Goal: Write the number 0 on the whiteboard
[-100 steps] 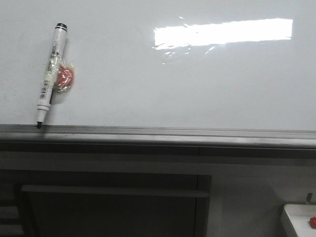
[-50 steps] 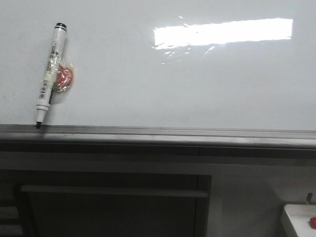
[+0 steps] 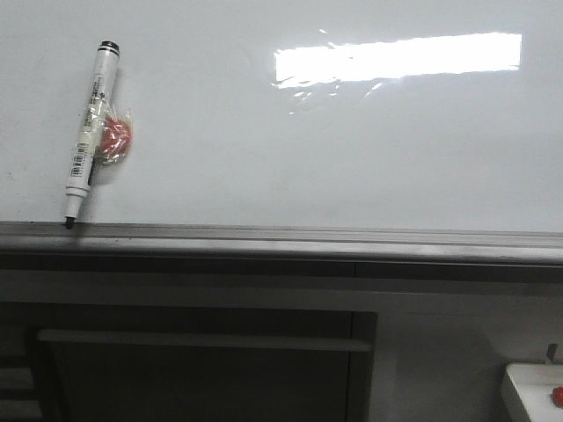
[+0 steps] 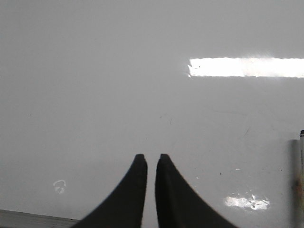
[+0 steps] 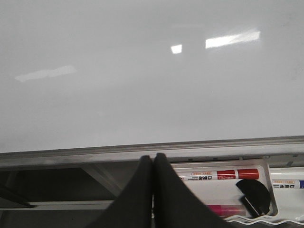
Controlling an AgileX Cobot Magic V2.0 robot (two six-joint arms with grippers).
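Observation:
The whiteboard (image 3: pixel 334 149) is glossy white with a bright light reflection and a grey rail (image 3: pixel 281 236) along its lower edge. No number 0 shows on it. A white black-capped marker (image 3: pixel 90 132) leans on the board at the left, tip on the rail, with a red wrapped piece (image 3: pixel 114 141) stuck to it. Neither gripper shows in the front view. My left gripper (image 4: pixel 149 156) faces the bare board (image 4: pixel 95 85), its jaws nearly together and empty; the marker's edge (image 4: pixel 301 166) shows beside it. My right gripper (image 5: pixel 153 156) is shut and empty, below the rail (image 5: pixel 142 148).
A white tray (image 5: pixel 266 209) beside the right gripper holds a red marker (image 5: pixel 223 175), a pink marker (image 5: pixel 223 209) and a black round piece (image 5: pixel 251 194). The tray's corner (image 3: pixel 532 391) shows at the front view's lower right. A dark cabinet panel (image 3: pixel 202 378) lies below the rail.

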